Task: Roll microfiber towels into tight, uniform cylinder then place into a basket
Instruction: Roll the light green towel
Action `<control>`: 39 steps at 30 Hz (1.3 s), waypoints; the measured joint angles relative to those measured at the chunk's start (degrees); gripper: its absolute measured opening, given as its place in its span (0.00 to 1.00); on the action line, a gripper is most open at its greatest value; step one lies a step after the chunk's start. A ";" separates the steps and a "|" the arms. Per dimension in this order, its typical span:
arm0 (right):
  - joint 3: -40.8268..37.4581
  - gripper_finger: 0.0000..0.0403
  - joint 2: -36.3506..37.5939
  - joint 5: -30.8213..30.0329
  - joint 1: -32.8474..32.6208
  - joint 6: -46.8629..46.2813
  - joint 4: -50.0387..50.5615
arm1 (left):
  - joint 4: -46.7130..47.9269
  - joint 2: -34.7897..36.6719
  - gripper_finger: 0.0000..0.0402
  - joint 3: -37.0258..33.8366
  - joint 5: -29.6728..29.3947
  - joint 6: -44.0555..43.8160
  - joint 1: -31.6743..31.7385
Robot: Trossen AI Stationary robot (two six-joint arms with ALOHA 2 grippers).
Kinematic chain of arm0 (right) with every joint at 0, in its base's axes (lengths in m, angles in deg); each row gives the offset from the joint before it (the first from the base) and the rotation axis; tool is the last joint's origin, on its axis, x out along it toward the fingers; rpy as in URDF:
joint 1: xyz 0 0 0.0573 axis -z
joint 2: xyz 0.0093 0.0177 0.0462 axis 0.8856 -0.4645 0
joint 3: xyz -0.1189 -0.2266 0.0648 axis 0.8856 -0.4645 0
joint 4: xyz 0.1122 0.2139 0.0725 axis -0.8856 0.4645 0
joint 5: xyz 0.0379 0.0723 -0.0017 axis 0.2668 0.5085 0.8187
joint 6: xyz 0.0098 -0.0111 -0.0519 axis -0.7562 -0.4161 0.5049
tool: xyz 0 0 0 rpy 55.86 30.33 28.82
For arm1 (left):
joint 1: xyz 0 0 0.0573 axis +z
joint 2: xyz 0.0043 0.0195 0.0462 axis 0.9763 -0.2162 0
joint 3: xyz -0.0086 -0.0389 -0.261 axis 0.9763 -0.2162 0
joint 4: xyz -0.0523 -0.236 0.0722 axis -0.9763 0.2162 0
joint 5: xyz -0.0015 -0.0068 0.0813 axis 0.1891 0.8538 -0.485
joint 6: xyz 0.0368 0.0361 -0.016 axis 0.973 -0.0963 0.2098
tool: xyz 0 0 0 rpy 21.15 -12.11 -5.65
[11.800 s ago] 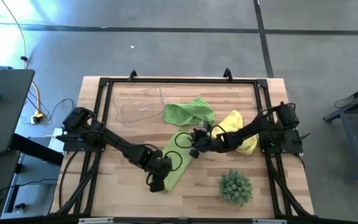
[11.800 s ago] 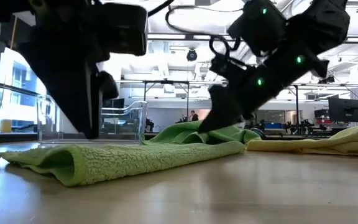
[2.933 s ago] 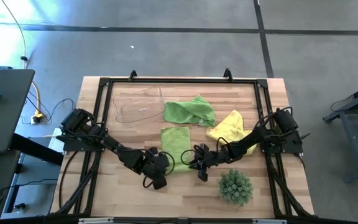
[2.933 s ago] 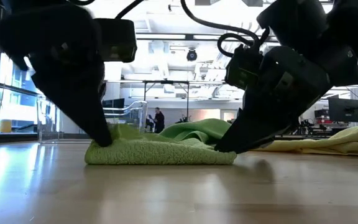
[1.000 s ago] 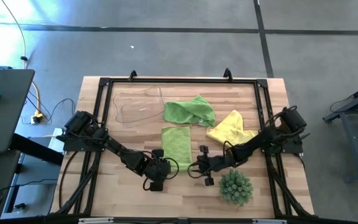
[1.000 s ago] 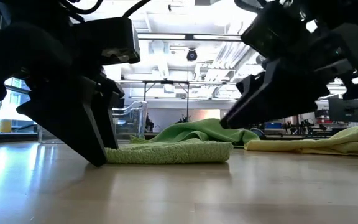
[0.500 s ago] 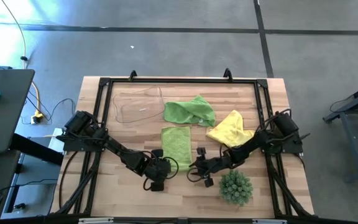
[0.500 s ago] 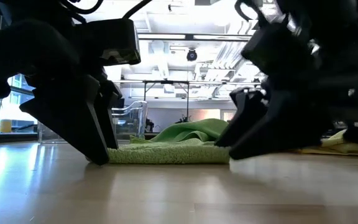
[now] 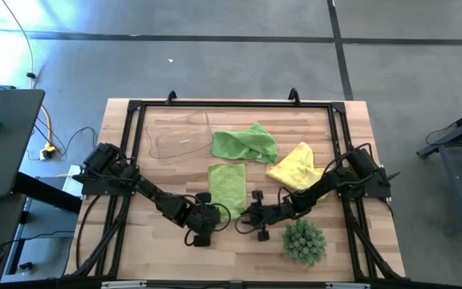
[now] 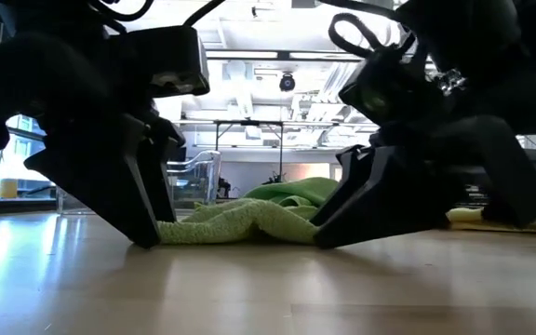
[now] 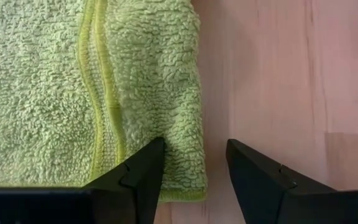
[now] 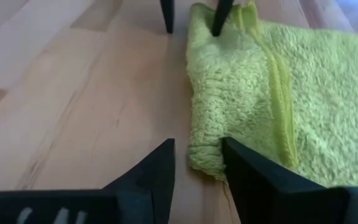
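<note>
Both grippers at the near edge of a folded lime green microfiber towel (image 9: 227, 184), before rolling. The left gripper (image 9: 204, 227) is at the towel's near-left corner and the right gripper (image 9: 247, 221) at its near-right corner. In the left wrist view the left gripper's fingers (image 11: 143, 176) are parted, one resting on the pile just inside the hem, the other on bare wood beside the towel. In the right wrist view the right gripper likewise straddles its corner with fingers parted; neither has closed on the cloth.

In the low view the towel's near edge (image 10: 240, 223) is humped between the two grippers, apparently pushed inward, though the fold beneath is hidden. A second lime green towel (image 9: 245, 143) lies crumpled behind it, a yellow towel (image 9: 297, 164) to its right, and the clear basket (image 9: 176, 132) stands at the table's (image 9: 135, 249) far left. A spiky green plant (image 9: 304, 241) sits near the right arm.

Risks: with one finger of each gripper off the cloth, closing may pinch only the top layer or slip off the corner, giving a loose, uneven roll. Unequal advance of the two grippers would skew the cylinder into a cone. The right arm may brush the plant.
</note>
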 joint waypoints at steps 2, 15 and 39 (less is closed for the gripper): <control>0.04 0.28 0.00 -0.29 -0.01 -2.24 0.97 | 0.74 0.06 0.39 0.00 -0.42 -0.44 -0.03; -0.31 0.02 0.60 2.09 0.36 -10.30 0.76 | 1.27 0.20 0.03 0.04 0.83 -8.79 0.04; 0.28 0.01 4.09 30.90 13.05 -42.31 1.39 | 6.17 5.30 0.01 -0.05 9.64 -20.89 4.91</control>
